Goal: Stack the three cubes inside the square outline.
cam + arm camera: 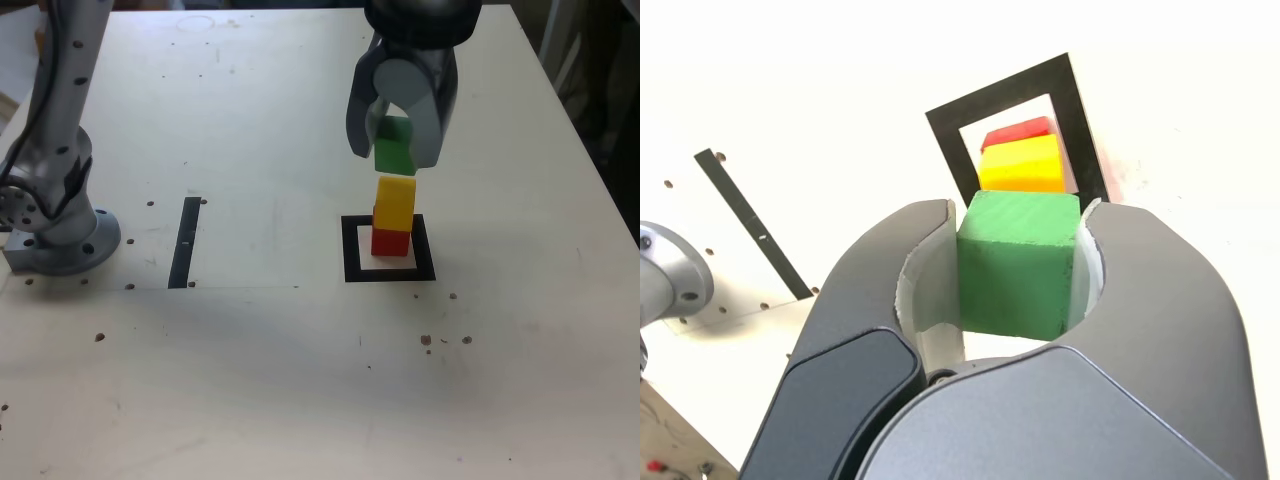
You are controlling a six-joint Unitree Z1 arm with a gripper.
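In the wrist view the gripper [1020, 265] has its jaws clamped on the green cube [1018, 265]; beyond it the yellow cube [1025, 163] tops the red cube [1018, 130] in the square [946, 130]. Only the exterior view shows green clear above yellow, and the arm's base [62, 235] on the bench [300, 380].

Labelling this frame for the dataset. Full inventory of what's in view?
green cube: 1, green, held in the gripper just above the yellow cube
yellow cube: 1, yellow, on top of the red cube
red cube: 1, red, on the pale centre of the square outline
square outline: 1, black frame, flat on the table
strip: 1, black, narrow, on the table, toward the exterior view's left of the outline
table: 1, pale, specked with small dark marks
arm base: 1, grey, at the exterior view's left edge
gripper: 1, grey, shut on the green cube
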